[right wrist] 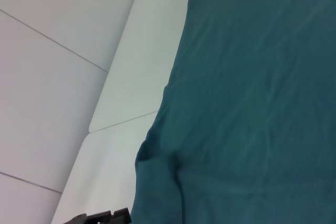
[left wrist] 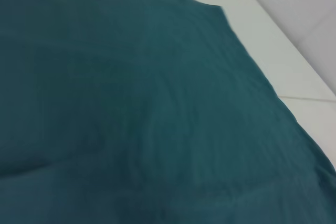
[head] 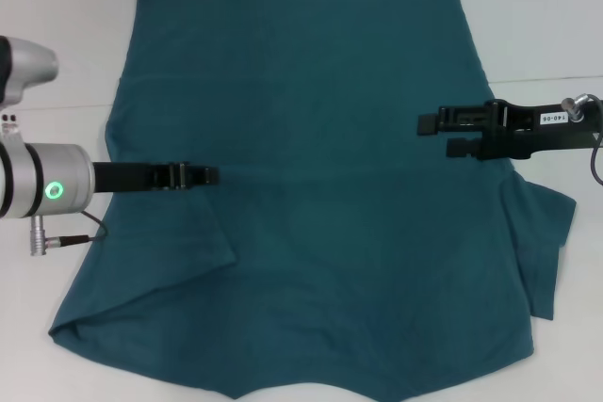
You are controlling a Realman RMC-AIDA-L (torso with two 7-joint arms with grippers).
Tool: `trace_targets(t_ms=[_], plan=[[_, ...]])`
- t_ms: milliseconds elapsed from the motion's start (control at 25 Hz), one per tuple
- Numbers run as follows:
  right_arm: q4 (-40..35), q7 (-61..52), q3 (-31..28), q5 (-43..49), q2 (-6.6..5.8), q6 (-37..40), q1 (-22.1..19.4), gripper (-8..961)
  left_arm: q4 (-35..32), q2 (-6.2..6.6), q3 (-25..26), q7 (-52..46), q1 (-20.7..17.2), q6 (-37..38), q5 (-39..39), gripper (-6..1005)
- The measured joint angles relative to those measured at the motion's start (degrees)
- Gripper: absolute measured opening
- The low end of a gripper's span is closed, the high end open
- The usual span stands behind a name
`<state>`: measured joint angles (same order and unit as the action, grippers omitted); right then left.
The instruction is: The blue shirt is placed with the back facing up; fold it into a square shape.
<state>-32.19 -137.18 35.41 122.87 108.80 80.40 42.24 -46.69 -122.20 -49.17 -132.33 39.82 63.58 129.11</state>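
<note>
The left gripper (head: 209,175) hovers over the blue shirt's (head: 320,185) left side, its fingers together on nothing. The shirt lies flat on the white table (head: 66,35), long axis running away from the robot, hem far. The right gripper (head: 433,135) hovers over its right edge, fingers apart

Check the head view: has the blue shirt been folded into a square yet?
No, the blue shirt lies spread nearly full width on the table.
</note>
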Motion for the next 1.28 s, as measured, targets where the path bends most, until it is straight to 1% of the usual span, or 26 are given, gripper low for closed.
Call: trace_targets(t_ms=[80, 120, 160, 240, 320, 400, 520, 640, 760, 800, 840, 960, 1040, 1160, 1280], plan=[[0.1, 0.0, -0.1, 0.0, 0.0, 0.0, 0.0, 896, -2.2, -0.8, -1.2, 0.6, -0.8, -0.3, -0.2, 250], [0.1, 0.0, -0.2, 0.0, 0.0, 0.0, -0.1, 896, -3.0, -1.06, -1.0, 0.6, -1.2, -0.3, -0.5, 294], [0.1, 0.0, -0.4, 0.0, 0.0, 0.0, -0.1, 896, -3.3, -1.23, -0.3, 0.5, -1.5, -0.2, -1.2, 338], [0.0, 0.0, -0.6, 0.0, -0.01, 0.0, -0.2, 896, -3.2, -1.15, 2.0, 0.1, -2.1, 0.4, -2.9, 426], [0.0, 0.1, -0.7, 0.0, -0.03, 0.1, -0.2, 896, -1.6, -0.44, 5.6, -0.9, -2.7, 1.6, -5.2, 498], [-0.2, 0.6, -0.6, 0.0, -0.04, 0.4, -0.3, 896, 2.3, 1.2, 10.8, -2.0, -3.5, 5.4, -9.0, 554], [-0.3, 2.7, -0.1, 0.1, 0.02, 1.5, -0.6, 895, 6.7, 3.43, 15.8, -2.1, -4.6, 12.2, -11.9, 637], [-0.2, 3.9, -0.1, 0.1, 0.03, 2.2, -1.1, 895, 7.3, 4.43, 17.3, -1.8, -6.0, 19.2, -10.9, 635], [-0.5, 4.7, -0.4, 0.1, 0.02, 3.2, -1.7, 895, 6.2, 4.32, 17.7, 2.6, -8.4, 24.0, -10.4, 632], [-0.6, 5.1, -0.5, 0.1, 0.02, 3.5, -1.9, 894, 6.1, 4.14, 18.8, 8.0, -9.8, 26.0, -10.4, 631], [-0.7, 5.5, -0.5, 0.1, -0.03, 3.7, -2.1, 894, 6.1, 4.14, 18.8, 8.0, -9.8, 26.0, -10.4, 630], [-1.0, 5.7, -0.2, 0.3, -0.23, 3.9, -2.7, 894, 6.1, 3.49, 20.7, 18.4, -11.8, 29.7, -10.3, 628], [-1.0, 5.4, 0.0, 0.6, -0.46, 3.9, -2.9, 894, 5.9, 2.88, 20.7, 23.0, -12.7, 31.8, -10.3, 628], [-1.1, 3.3, 0.2, 2.1, -1.05, 4.3, -2.7, 894, 6.0, 2.12, 18.1, 26.5, -13.0, 32.6, -9.5, 629], [-1.1, 0.9, 0.3, 5.2, -2.21, 5.8, -1.2, 893, 5.9, 1.45, 14.4, 27.0, -12.6, 31.7, -8.9, 629]])
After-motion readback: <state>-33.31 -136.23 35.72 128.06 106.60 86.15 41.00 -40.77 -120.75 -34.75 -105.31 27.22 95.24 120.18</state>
